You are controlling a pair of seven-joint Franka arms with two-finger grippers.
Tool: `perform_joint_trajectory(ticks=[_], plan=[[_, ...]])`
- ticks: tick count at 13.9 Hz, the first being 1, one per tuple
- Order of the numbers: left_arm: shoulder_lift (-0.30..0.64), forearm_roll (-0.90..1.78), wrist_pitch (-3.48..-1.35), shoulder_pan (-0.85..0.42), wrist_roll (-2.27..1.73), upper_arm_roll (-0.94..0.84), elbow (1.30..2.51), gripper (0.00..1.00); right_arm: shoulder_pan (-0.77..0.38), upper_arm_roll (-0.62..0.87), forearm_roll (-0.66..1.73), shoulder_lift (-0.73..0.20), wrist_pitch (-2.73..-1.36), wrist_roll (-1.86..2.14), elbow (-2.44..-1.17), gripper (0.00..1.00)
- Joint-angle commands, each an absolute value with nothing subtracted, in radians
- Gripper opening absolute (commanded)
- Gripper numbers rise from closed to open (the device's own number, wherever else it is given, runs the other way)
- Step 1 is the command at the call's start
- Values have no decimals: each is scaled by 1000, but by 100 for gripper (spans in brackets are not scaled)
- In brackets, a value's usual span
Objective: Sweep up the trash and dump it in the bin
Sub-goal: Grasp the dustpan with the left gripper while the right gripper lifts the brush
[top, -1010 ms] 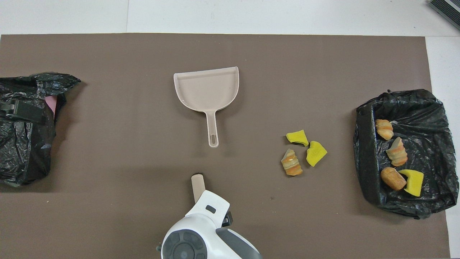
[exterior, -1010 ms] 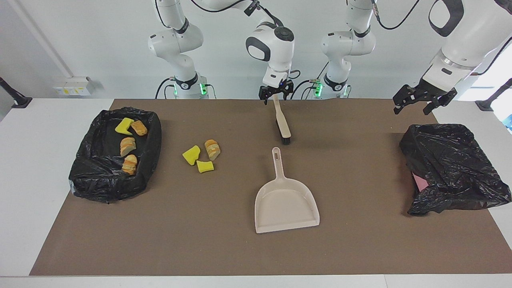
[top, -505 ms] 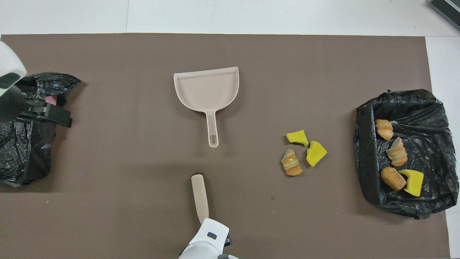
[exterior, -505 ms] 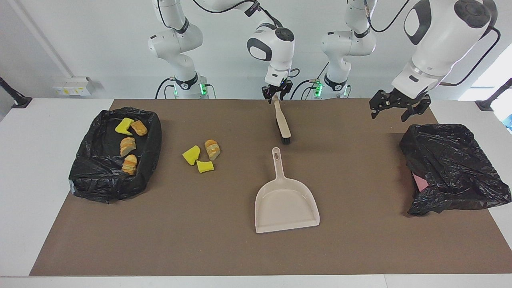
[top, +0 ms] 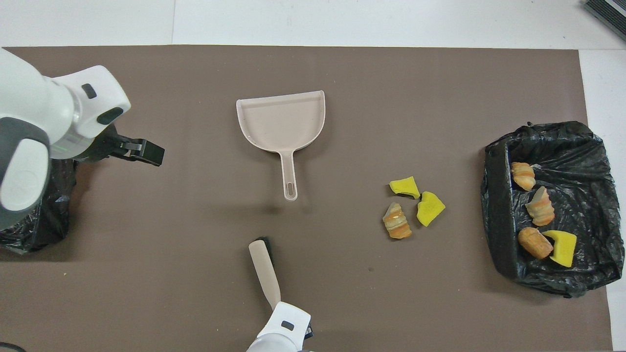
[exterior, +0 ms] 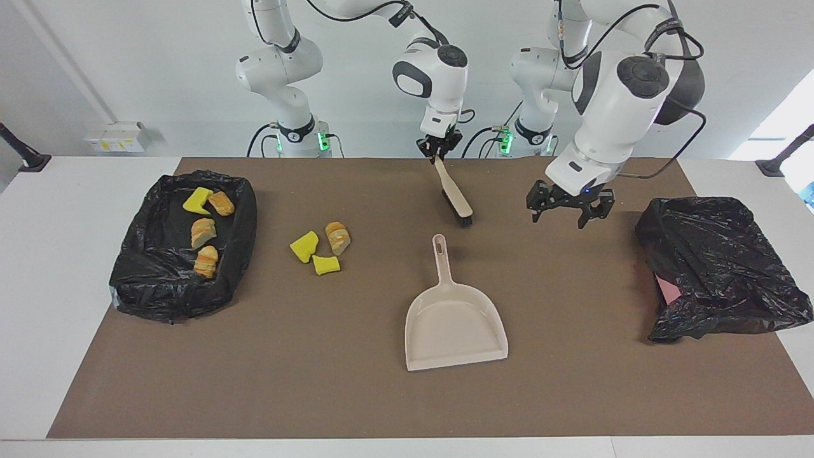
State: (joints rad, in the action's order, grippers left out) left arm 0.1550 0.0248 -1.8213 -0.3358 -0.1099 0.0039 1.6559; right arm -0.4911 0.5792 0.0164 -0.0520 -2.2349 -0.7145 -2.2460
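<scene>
Lying loose: three trash pieces, well apart from brush; four more in bin. Clamped on brush handle: right gripper. Spread apart above mat near dustpan: left gripper. Risk: brush twisting in grip, scattering lumps.

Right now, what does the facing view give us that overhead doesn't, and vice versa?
Facing only: both arm bases and more of the arms, and the right gripper shut on the brush handle; overhead hides that grip under the wrist. Overhead only: the left gripper side-on beside the covered bin, which the arm largely hides. Both: dustpan, three loose trash pieces, four more in the open lined bin, left gripper open over the mat.
</scene>
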Motion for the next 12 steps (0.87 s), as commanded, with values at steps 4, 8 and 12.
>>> perform_joint_trajectory(ticks=[4, 8, 12], plan=[[271, 34, -1989, -507, -337, 20, 1658, 100, -399, 574, 37, 119, -2001, -704, -2238, 0], [334, 32, -2083, -563, -428, 20, 1658, 100, -237, 560, 40, 274, -1783, -587, -2238, 0], [396, 23, -2164, -600, -543, 21, 1648, 100, 31, 554, 9, 313, -1710, -454, -2229, 0]])
